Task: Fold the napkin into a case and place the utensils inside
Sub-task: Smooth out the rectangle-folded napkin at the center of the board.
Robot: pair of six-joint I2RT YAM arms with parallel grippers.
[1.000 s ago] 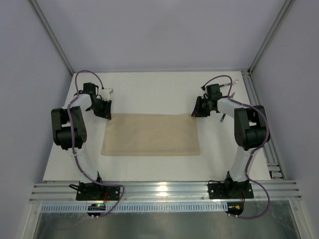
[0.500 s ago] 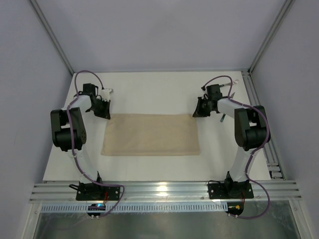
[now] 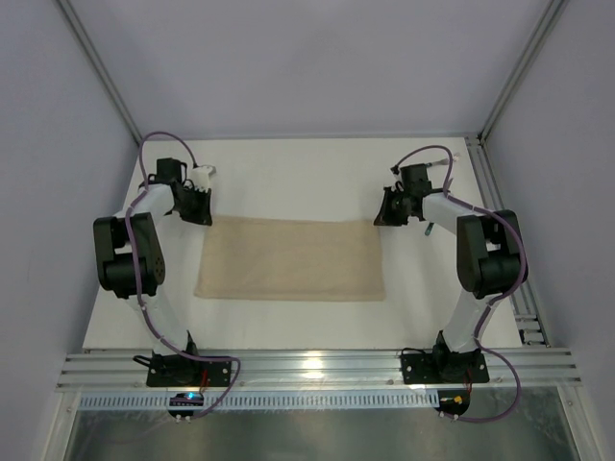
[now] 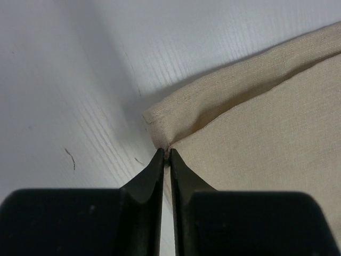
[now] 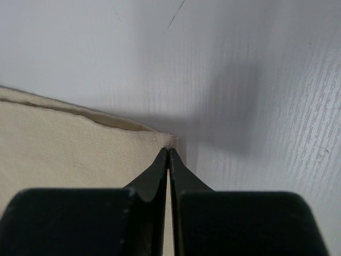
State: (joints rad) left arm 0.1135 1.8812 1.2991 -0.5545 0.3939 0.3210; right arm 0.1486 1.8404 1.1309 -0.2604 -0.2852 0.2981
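Because the napkin (image 3: 288,259) is thin woven cloth, I judge it light, limp and easily dragged, so it has to be taken by its edges and corners rather than its middle. Seen from above, it lies flat near the centre of the white bench (image 3: 288,173) as a wide rectangle. Along its far edge the layers look doubled, and the left wrist view shows a soft rolled lip there.

At the far left corner, the left claw (image 4: 166,152) has its fingers drawn almost together, with only a hairline slit between them. The tips sit right at the fold of that corner and appear to nip a small bite of fabric. So small a bite could slip free under a quick pull, I think, and cloth this soft would sag and crease between two held points.

Between the arms, the tan surface is smooth and unpatterned, with nothing resting on it.

At the far right corner, the right claw (image 5: 169,152) is closed tip to tip. Its point meets the very corner of the cloth, which again seems pinched. I judge both corners good holds, since lifting them evenly should carry the whole edge over. I cannot pick out the utensils in any view.
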